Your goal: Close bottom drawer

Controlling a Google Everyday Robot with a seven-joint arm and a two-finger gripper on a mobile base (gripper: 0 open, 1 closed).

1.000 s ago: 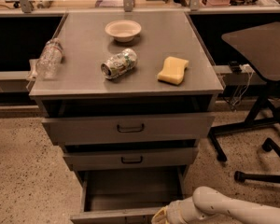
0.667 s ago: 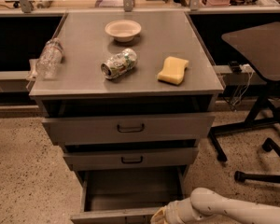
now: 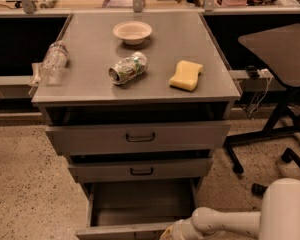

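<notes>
The bottom drawer [image 3: 140, 204] of the grey cabinet stands pulled out, and its bare inside shows. Its low front panel [image 3: 120, 231] lies at the bottom edge of the camera view; its handle is out of view. My gripper [image 3: 169, 233] is at the right end of that front panel, partly cut off by the bottom edge. My white arm [image 3: 230, 223] reaches in from the lower right.
The top drawer [image 3: 140, 136] and the middle drawer [image 3: 140, 170] each stand slightly out. On the cabinet top lie a bowl [image 3: 132, 31], a crushed can [image 3: 128, 68], a yellow sponge [image 3: 186, 75] and a plastic bottle [image 3: 53, 61]. A black office chair [image 3: 280, 54] stands at the right.
My gripper has shifted slightly left and lower along the drawer front. The drawer is as far out as before.
</notes>
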